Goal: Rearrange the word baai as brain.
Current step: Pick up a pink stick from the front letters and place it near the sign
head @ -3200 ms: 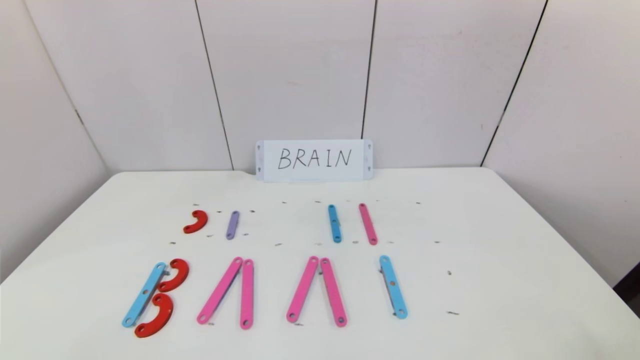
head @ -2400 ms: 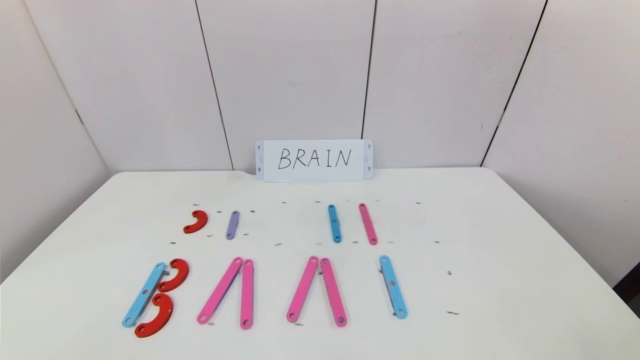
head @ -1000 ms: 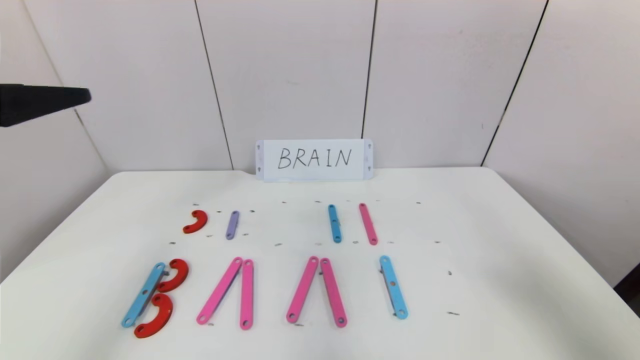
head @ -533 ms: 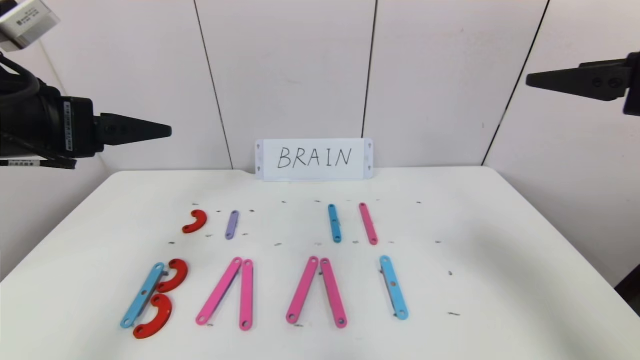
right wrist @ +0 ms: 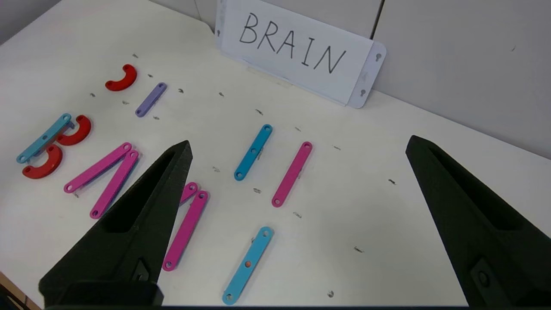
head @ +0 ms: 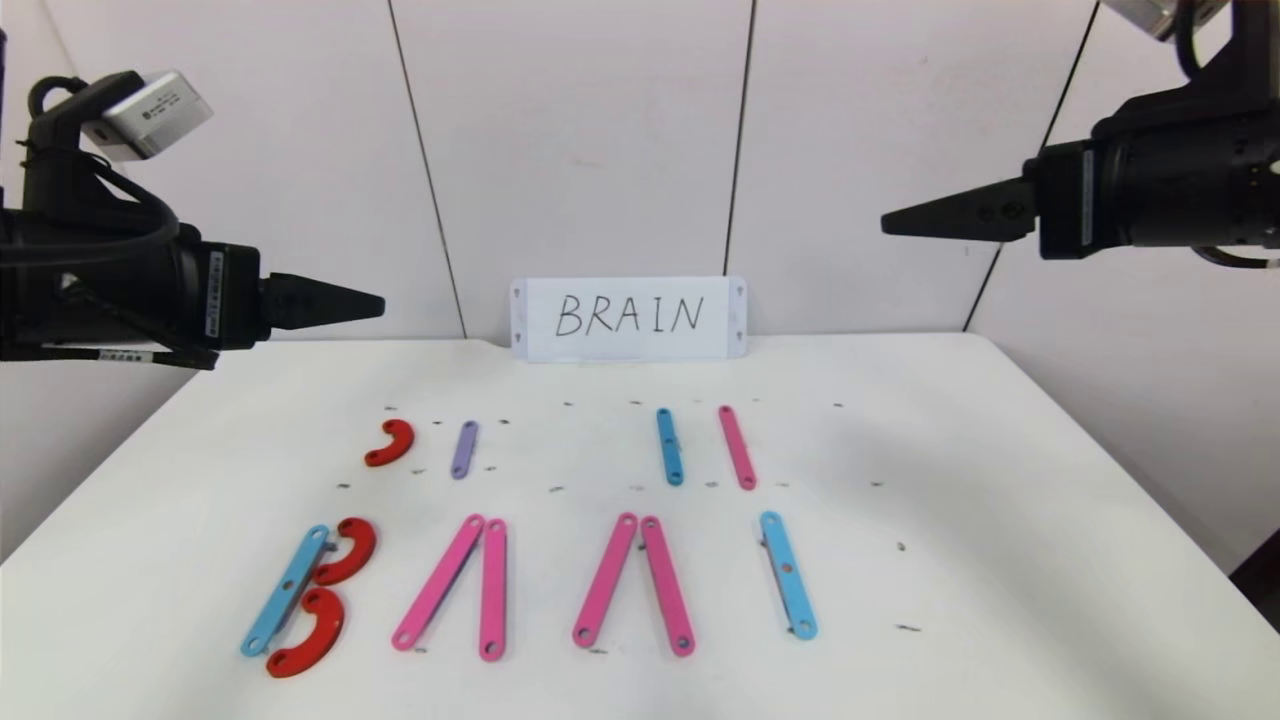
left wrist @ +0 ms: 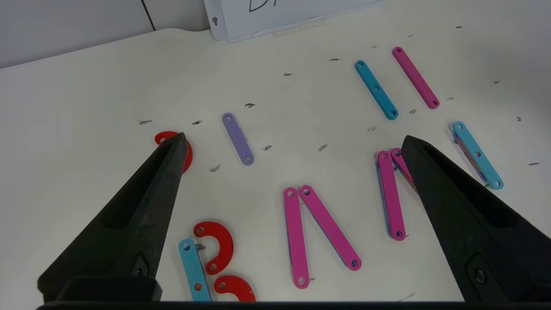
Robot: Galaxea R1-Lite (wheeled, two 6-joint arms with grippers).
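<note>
Now left gripper (left wrist: 292,142), right gripper (right wrist: 297,146) both released, high above table (head: 1000,480) sides; word baai (head: 530,585) untouched near front edge, spare pieces behind for rebuilding.

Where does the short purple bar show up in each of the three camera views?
Head view: the purple bar lies in the far row, just right of the lone red curve.
Left wrist view: the bar lies between the open fingers, beside that curve.
Right wrist view: the bar lies next to the curve.
Shared landmark: the BRAIN card.
</note>
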